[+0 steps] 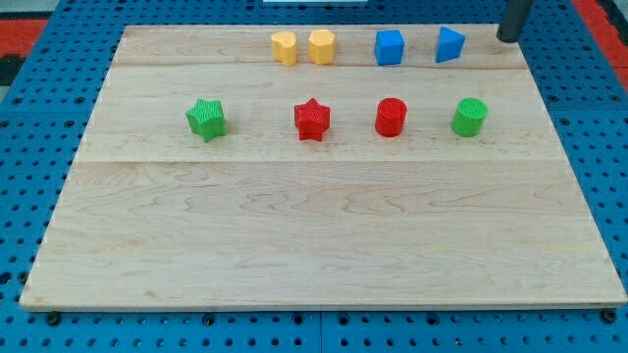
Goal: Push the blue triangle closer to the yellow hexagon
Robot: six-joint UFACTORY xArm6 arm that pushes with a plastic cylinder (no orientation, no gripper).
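The blue triangle (449, 45) sits near the view's top right of the wooden board (324, 235). The yellow hexagon (322, 46) sits near the top centre, with a blue cube (390, 47) between the two. My tip (506, 37) is at the top right corner of the board, to the right of the blue triangle and apart from it.
A second yellow block (285, 48) stands just left of the hexagon. A middle row holds a green star (206, 119), a red star (312, 119), a red cylinder (391, 117) and a green cylinder (470, 117). Blue pegboard surrounds the board.
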